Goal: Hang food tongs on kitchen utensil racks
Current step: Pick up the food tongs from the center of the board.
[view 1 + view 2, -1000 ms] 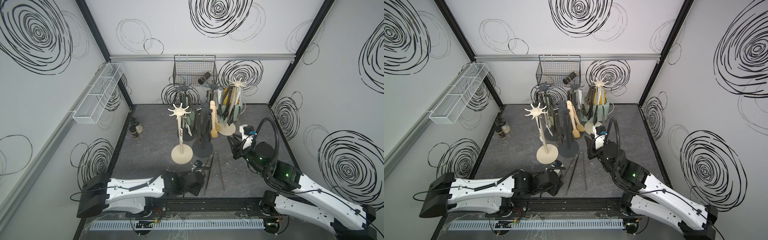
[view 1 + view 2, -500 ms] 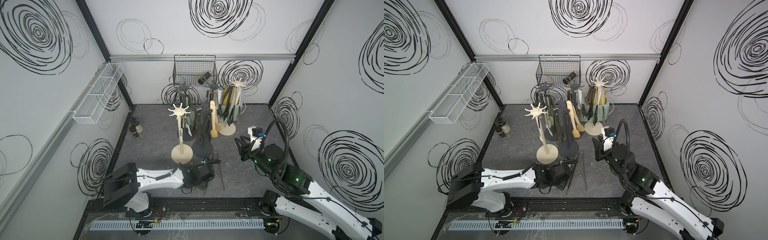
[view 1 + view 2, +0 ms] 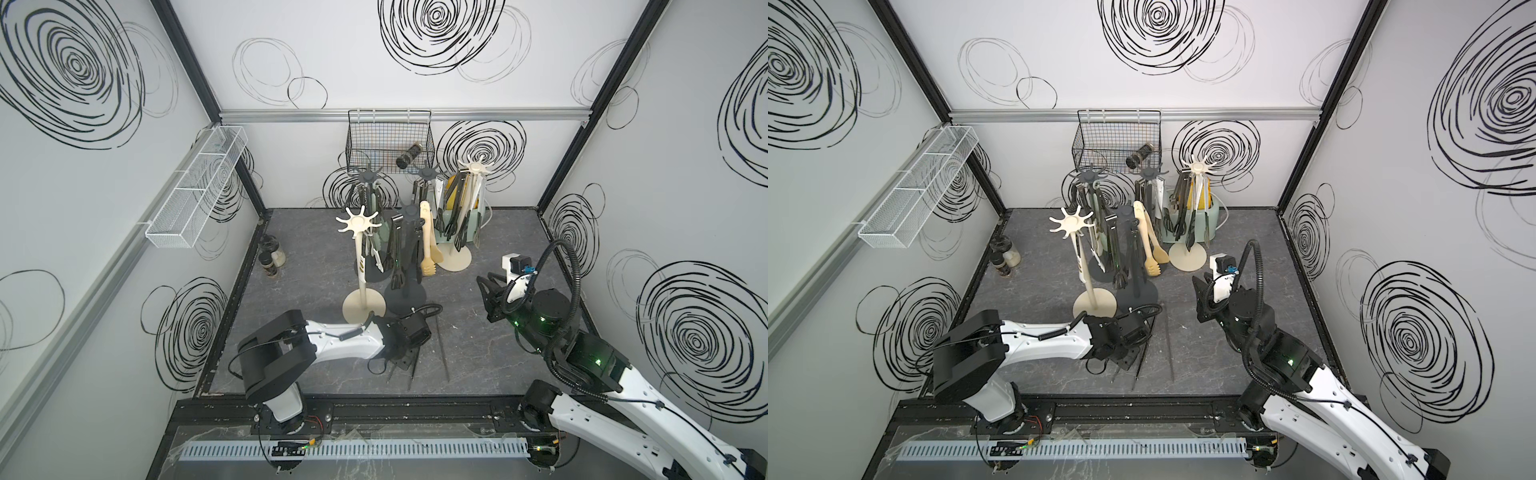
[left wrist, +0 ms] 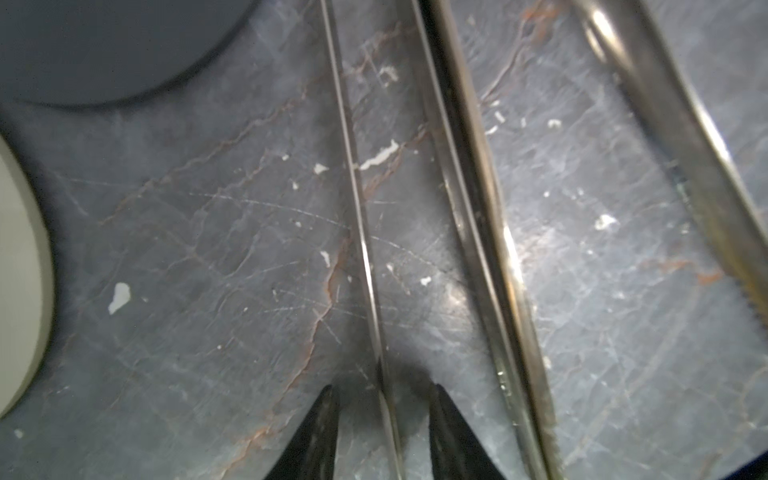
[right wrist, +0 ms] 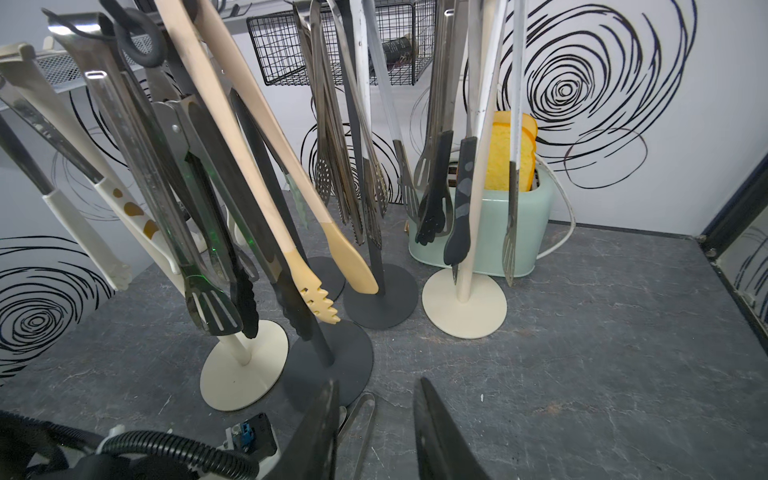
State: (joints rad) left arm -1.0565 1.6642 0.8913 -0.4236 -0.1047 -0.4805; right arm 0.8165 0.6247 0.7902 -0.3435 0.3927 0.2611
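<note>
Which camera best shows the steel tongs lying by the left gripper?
Left wrist: the steel tongs fill the frame, one thin arm lying between the fingertips of the left gripper. Both top views show only thin dark lines beside that wrist. Right wrist catches just a looped end.

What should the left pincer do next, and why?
Probably close. The left pincer straddles one thin arm of the steel tongs lying on the table, with gaps visible on both sides, so nothing seems gripped yet.
</note>
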